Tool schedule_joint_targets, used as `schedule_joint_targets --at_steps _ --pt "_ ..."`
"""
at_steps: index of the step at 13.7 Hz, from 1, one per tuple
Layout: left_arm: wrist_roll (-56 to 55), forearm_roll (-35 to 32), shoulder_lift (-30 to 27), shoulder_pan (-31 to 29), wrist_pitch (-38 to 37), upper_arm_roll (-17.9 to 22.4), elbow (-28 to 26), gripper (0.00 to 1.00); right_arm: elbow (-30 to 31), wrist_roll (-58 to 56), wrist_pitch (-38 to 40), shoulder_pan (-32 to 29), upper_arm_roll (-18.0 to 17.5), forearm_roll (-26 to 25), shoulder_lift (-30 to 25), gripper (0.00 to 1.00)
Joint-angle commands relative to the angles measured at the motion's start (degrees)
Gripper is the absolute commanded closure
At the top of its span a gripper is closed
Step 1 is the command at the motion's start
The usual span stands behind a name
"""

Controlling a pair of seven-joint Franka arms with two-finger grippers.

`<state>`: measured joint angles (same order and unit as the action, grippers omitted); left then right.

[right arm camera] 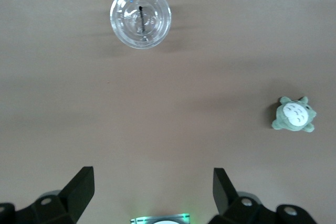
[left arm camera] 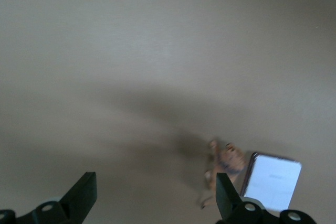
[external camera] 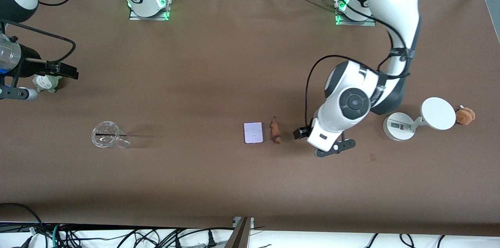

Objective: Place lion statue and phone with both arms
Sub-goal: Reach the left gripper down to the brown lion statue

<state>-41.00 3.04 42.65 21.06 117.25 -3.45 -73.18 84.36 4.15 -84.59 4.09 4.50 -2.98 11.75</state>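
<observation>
Brown cloth covers the whole table (external camera: 218,64), and both arm bases stand along its edge farthest from the front camera.

The left arm reaches down over the middle part of the table. The left gripper (external camera: 335,149) hangs well above bare cloth, just beside the lion statue (external camera: 275,132) on the side of the left arm's end, and it touches nothing. Its fingers (left arm camera: 84,195) are spread wide, with only table between them in the left wrist view.

The right arm waits at the right arm's end of the table. The right gripper (right arm camera: 152,192) is held up in the air, also with the fingers (right arm camera: 81,188) spread wide and nothing in them. Under it stands a small grey-green plush toy (external camera: 47,82).

Next in size is a white round stand with a disc (external camera: 420,119) near the left arm's end, and a fluffy tan-brown plush toy (external camera: 465,115) lies just beside the disc. A clear plastic cup (external camera: 106,134) stands toward the right arm's end.

The phone (external camera: 253,132) lies flat near the middle of the table, pale lavender-white. The lion statue, reddish-brown and slim, lies just beside the phone on the side toward the left arm's end, not touching it.
</observation>
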Motion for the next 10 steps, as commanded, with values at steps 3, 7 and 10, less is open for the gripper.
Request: schedule_joint_targets --at_steps 3,7,10 --pt "-7.85 0.12 8.75 7.14 9.65 3.70 4.10 0.00 -1.39 -0.02 -0.39 0.13 -0.28 -0.63 0.64 0.00" --pt "-10.24 0.04 11.57 9.35 10.10 3.98 6.47 0.00 -1.30 -0.02 -0.75 0.13 -0.37 -0.63 1.25 0.00" --pt "-10.33 0.04 13.42 9.96 11.42 3.98 7.43 0.00 -1.22 1.03 -3.37 2.84 -0.46 0.68 3.97 0.00"
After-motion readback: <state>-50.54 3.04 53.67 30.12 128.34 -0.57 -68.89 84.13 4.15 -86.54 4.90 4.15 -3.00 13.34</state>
